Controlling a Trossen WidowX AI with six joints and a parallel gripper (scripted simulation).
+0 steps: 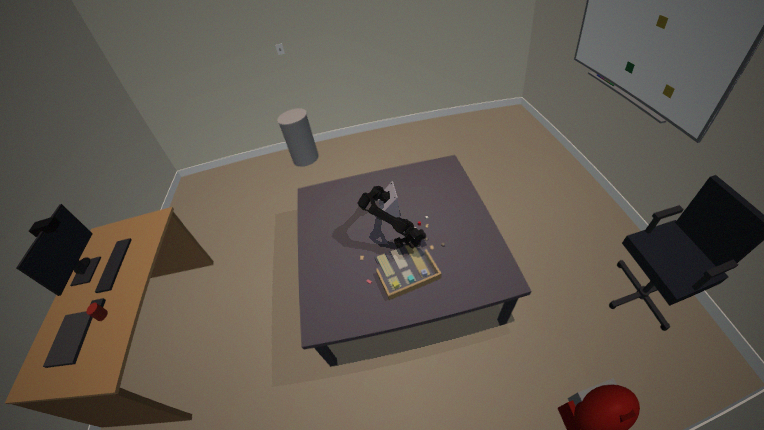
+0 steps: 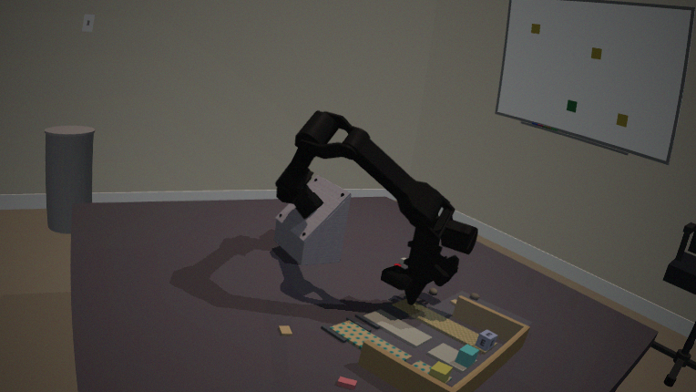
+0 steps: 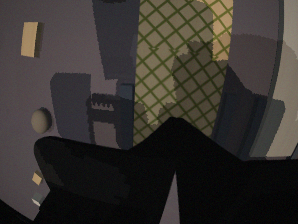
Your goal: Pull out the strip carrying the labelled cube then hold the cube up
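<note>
The labelled cube (image 2: 486, 338), pale with a dark letter on its face, is seen in the exterior view at the far end of a cross-hatched yellow strip (image 2: 450, 322), inside a shallow wooden tray (image 2: 506, 346) on the dark table (image 2: 146, 302). The tray is open at its 10 o'clock side in this view, and the strips run out through that opening onto the table. Beside the labelled cube, toward 7 o'clock, a teal cube (image 2: 467, 354) is set on a plain beige strip (image 2: 404, 331), and a yellow-green cube (image 2: 440, 371) is set further along at the end of a dotted strip (image 2: 360, 337). The beige strip is shown in two separate pieces with a gap between them.

The gripper (image 2: 413, 297) is pointed straight down, its tip at the outer end of the cross-hatched strip, just outside the tray mouth. The fingers are clenched together with nothing between them. In the wrist view the cross-hatched strip (image 3: 182, 50) is seen running toward 12 o'clock from the closed fingertips; whether the tips touch it cannot be told.

Small loose pieces are scattered on the table: a tan tile (image 2: 285, 330) at 9 o'clock of the tray and a pink block (image 2: 346, 382) at 7 o'clock. The arm's grey base block (image 2: 316, 229) stands well apart from the tray.
</note>
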